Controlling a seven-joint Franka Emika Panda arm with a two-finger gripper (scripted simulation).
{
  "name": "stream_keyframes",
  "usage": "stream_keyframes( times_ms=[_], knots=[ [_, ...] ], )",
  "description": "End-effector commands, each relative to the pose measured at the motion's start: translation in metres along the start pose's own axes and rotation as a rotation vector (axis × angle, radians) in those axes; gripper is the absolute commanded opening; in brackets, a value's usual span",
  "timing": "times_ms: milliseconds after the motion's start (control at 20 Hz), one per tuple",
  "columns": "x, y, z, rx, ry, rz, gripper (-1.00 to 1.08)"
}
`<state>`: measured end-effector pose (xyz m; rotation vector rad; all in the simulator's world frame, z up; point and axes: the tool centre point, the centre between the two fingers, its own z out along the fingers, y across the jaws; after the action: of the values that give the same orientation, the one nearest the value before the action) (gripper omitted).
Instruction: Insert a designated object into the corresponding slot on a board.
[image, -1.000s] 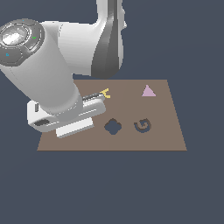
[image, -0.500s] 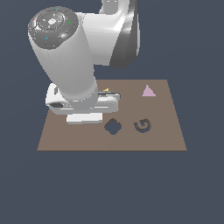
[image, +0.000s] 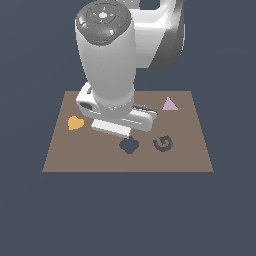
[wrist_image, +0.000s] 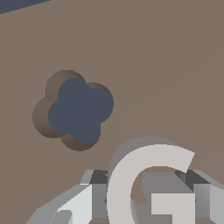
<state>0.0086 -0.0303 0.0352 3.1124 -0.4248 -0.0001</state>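
In the wrist view a thick light-grey letter G (wrist_image: 131, 183) sits between the two fingers of my gripper (wrist_image: 148, 186), which is shut on it above the brown board (wrist_image: 166, 61). The dark clover-shaped recess (wrist_image: 78, 109) lies close beside the G. In the exterior view the arm's hand (image: 117, 115) hangs over the middle of the board (image: 192, 160) and hides the fingers and the G. The dark G-shaped slot (image: 162, 143) lies uncovered a little toward the exterior view's right of the hand, beside the clover recess (image: 129, 146).
An orange heart (image: 75, 122) lies on the board at the exterior view's left. A pink triangle (image: 170, 104) lies at the far right corner. The arm's big white body (image: 107, 60) towers over the board's back half.
The arm has swung toward the exterior view's right, from the board's left part to its middle. The orange heart is now uncovered and the yellow piece is hidden behind the arm.
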Motion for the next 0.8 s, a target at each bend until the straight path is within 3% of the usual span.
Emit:
stream_keyframes(
  times_ms=[0, 750],
  knots=[
    [-0.005, -0.012, -0.001, 0.000, 0.000, 0.082, -1.00],
    [-0.012, -0.090, -0.003, 0.001, 0.000, 0.555, -1.00]
  ],
)
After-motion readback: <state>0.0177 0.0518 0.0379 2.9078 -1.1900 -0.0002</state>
